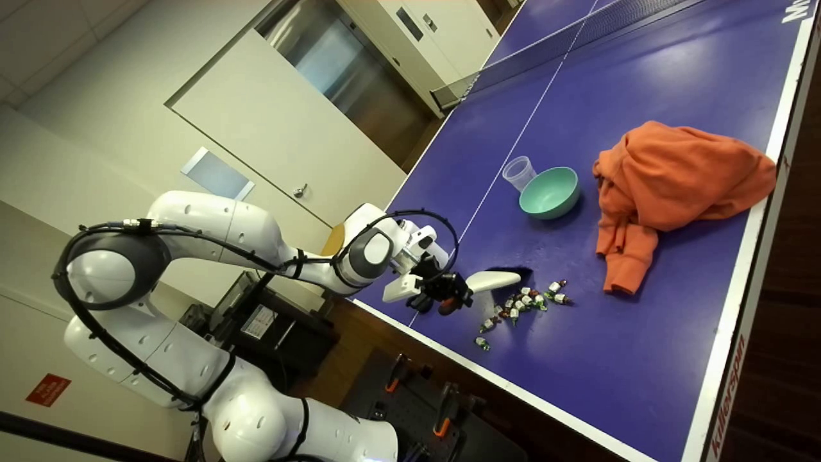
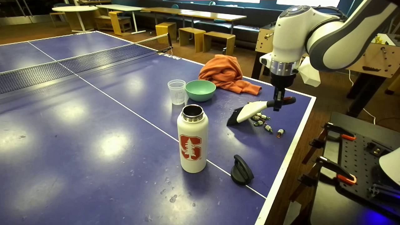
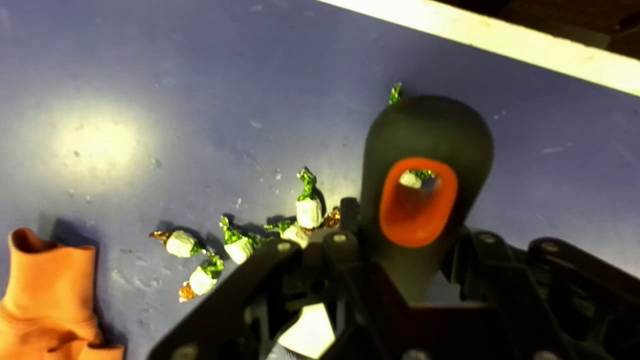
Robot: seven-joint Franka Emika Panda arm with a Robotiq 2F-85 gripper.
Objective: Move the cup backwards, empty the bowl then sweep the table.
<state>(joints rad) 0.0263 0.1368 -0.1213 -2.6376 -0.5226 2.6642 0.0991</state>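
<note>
The clear plastic cup (image 1: 518, 173) (image 2: 177, 91) stands upright beside the teal bowl (image 1: 550, 192) (image 2: 200, 90) in both exterior views; the bowl's visible inside looks empty. Wrapped candies (image 1: 523, 303) (image 2: 258, 120) (image 3: 239, 249) lie scattered on the blue table (image 1: 641, 378) (image 2: 137, 97). My gripper (image 1: 459, 292) (image 2: 278, 105) (image 3: 407, 245) is shut on the dark handle of a white brush (image 1: 492, 280) (image 2: 251, 112) with black bristles. The brush slants over the candies; whether its bristles touch the tabletop I cannot tell. In the wrist view the handle's orange-rimmed end fills the space between the fingers.
An orange garment (image 1: 680, 179) (image 2: 222, 73) (image 3: 50, 295) lies bunched near the bowl. A white bottle (image 2: 192, 140) stands on the table with a black lid (image 2: 242, 171) nearby. The white-edged table border (image 3: 480, 37) runs close to the candies, and a net (image 2: 93, 64) crosses farther off.
</note>
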